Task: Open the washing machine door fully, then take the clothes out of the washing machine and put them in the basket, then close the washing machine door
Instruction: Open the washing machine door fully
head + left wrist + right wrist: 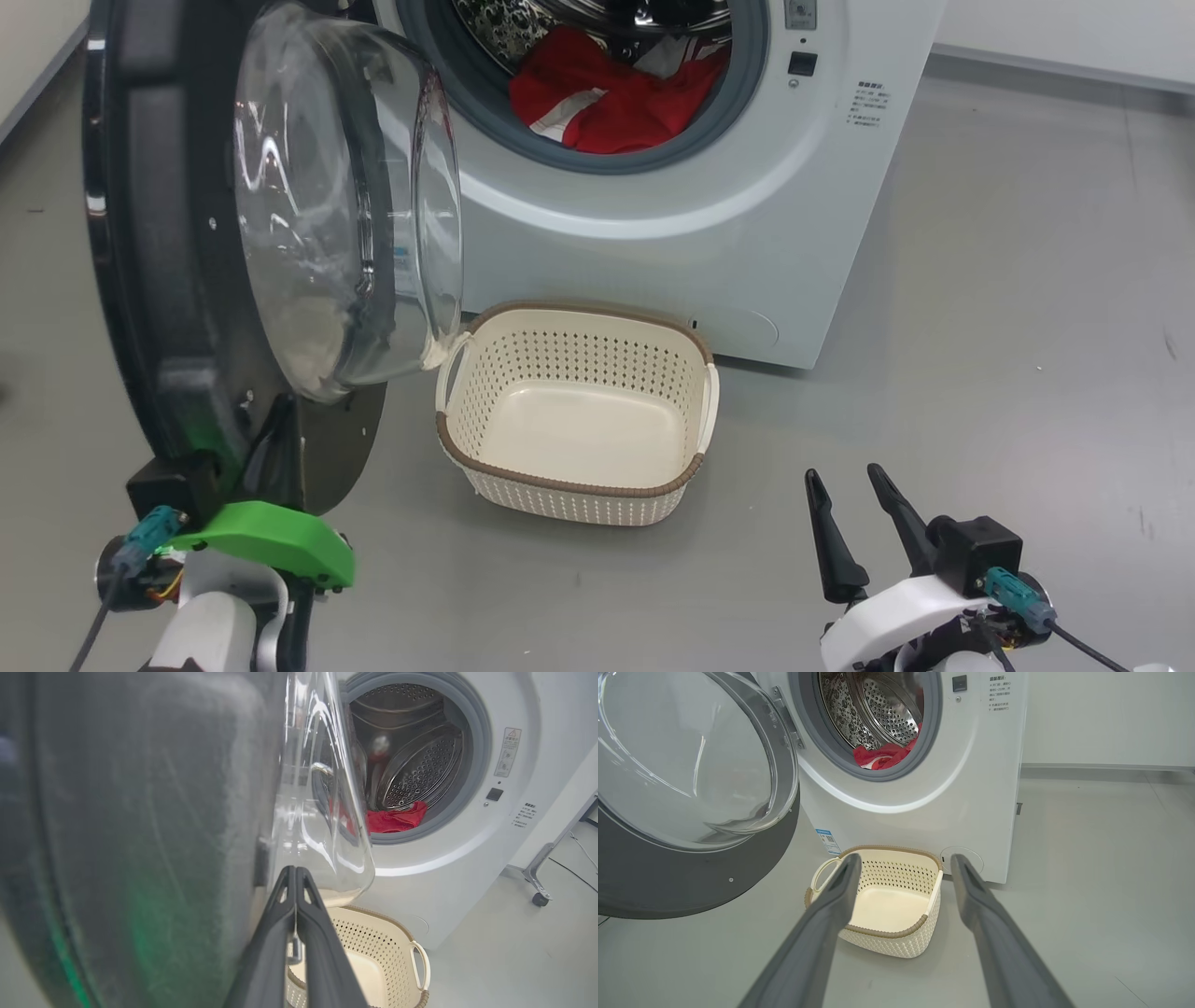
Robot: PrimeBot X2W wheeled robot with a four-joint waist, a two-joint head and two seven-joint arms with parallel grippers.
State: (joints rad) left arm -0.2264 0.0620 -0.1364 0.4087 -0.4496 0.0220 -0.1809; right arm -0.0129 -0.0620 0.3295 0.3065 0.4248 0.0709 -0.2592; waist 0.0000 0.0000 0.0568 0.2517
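The washing machine door (177, 280) stands swung open to the left, its clear glass bowl (327, 205) facing the white washing machine (653, 233). Red clothes (616, 93) with white stripes lie in the drum at the port's lower edge. The cream basket (579, 485) sits empty on the floor in front of the machine. My left gripper (278, 420) is shut with nothing in it, its tips against the door's inner face just under the bowl (327, 812). My right gripper (845, 481) hangs open and empty to the right of the basket (887, 931), pointing toward it.
Grey floor (980, 373) spreads out to the right of the machine. A metal leg on a caster (537, 891) with a cable stands beside the machine's right side. A wall with a baseboard (1106, 767) runs behind.
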